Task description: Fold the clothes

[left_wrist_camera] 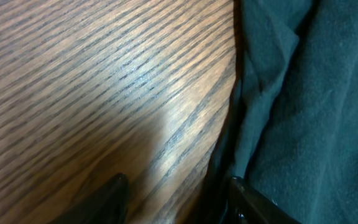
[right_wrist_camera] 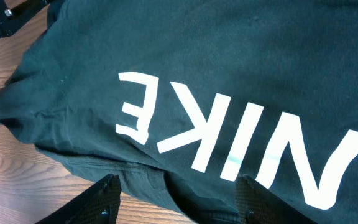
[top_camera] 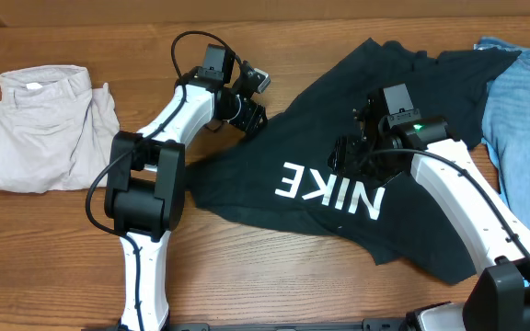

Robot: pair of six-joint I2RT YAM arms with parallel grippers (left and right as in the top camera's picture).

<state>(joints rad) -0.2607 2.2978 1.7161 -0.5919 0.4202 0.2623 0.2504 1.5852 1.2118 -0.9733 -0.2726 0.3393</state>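
Shirt [top_camera: 339,92]: black, matte cotton knit, lying chest-up on the table [top_camera: 247,276], centre to right. It is spread out but not flat. There are soft creases across the body, and the left edge is rumpled into a small doubled fold. The white block lettering [top_camera: 329,188] reads upside down from the arms' side; its edges are crisp and the print is flat.

Table: wood veneer with a strong dark grain and a slight sheen under the lights.

Trousers [top_camera: 44,129]: pale beige, loosely folded in a rough square at far left, well apart from the shirt. Jeans [top_camera: 527,119]: light blue denim at the right edge, beside the shirt's far sleeve. I cannot tell whether the two overlap.

Left arm: white links and black joints, stretched forward across the table with the wrist bent down. The left gripper [top_camera: 247,112] is at the shirt's left edge. In the wrist view its fingers [left_wrist_camera: 107,199] are set wide, one tip over bare wood and the other over the cloth. Nothing is between them but the hem line.

Right arm: reaches in from the lower right, elbow raised. The right gripper [top_camera: 357,152] is over the chest, just above the lettering. Its fingers [right_wrist_camera: 98,199] are spread wide and grasp nothing. I cannot tell whether they touch the cloth.
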